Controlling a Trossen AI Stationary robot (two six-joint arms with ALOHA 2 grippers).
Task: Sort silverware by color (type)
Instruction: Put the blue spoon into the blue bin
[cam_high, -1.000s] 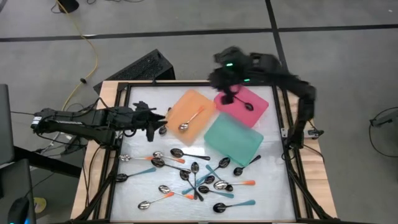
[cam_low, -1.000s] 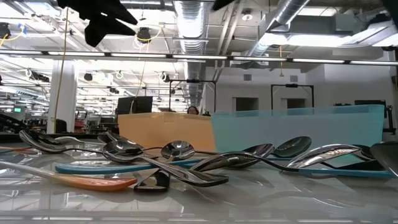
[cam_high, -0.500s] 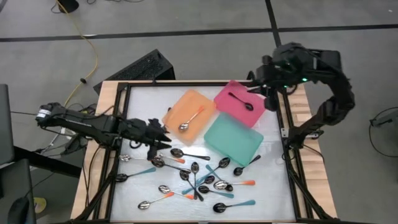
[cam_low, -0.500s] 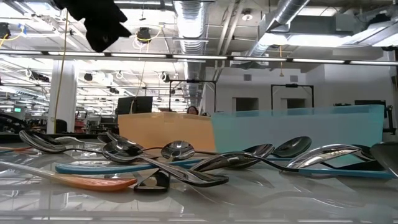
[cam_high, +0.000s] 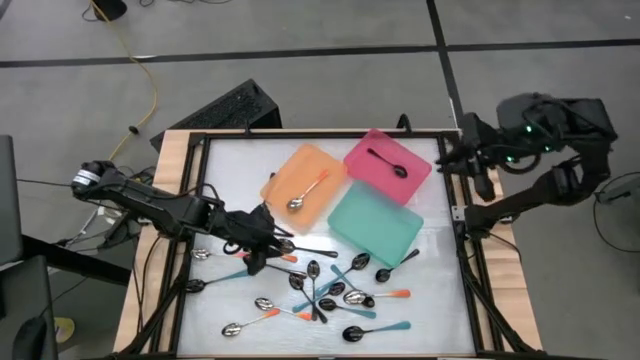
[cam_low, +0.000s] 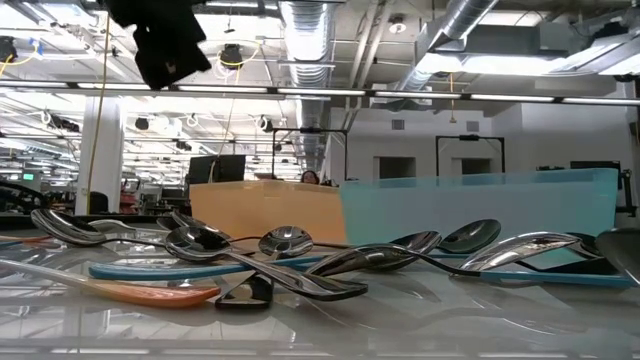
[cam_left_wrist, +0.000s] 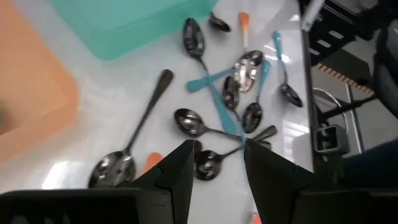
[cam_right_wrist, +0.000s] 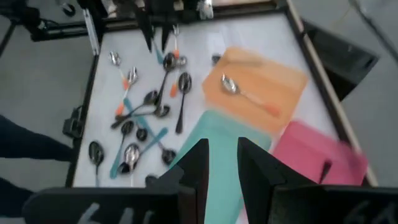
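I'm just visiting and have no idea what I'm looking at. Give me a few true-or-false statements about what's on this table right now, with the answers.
1. The pink rectangular plastic tray holds an all-black spoon. True.
2. The teal rectangular plastic tray holds three spoons. False: nothing lies in it.
3. The orange rectangular plastic tray holds one orange-handled metal spoon. True.
4. The left end effector hovers over the pink tray. False: it is over the loose spoons beside the orange tray, its fingers apart and holding nothing.
5. The right end effector grips a teal-handled spoon. False: it holds nothing and sits at the table's right edge.
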